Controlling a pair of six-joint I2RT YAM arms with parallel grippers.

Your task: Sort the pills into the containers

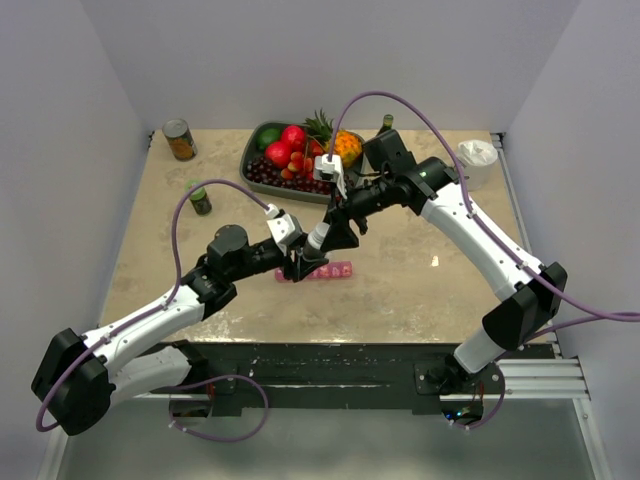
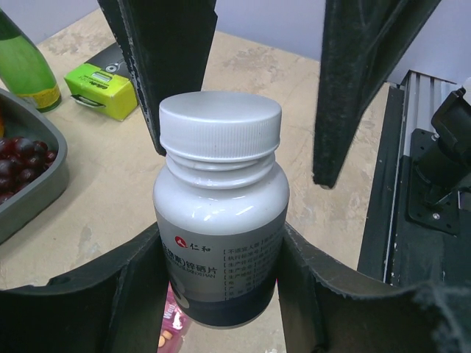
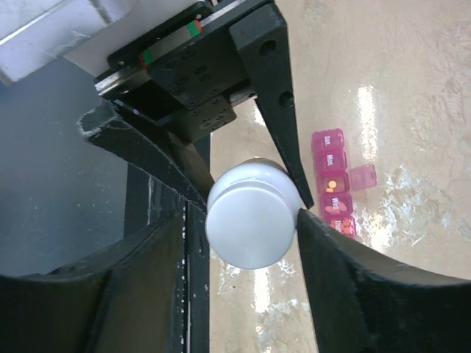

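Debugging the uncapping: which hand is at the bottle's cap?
The right hand; its fingers flank the white cap from above. The left hand clamps the bottle body below.

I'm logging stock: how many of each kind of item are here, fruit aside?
Pill bottle: 1
Pill organiser: 1
Tin can: 1
Green-capped jar: 1
Fruit tray: 1
Green bottle: 1
Green box: 1
White container: 1
Total: 8

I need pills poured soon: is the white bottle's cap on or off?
On: the white cap sits atop the bottle, covering its mouth.
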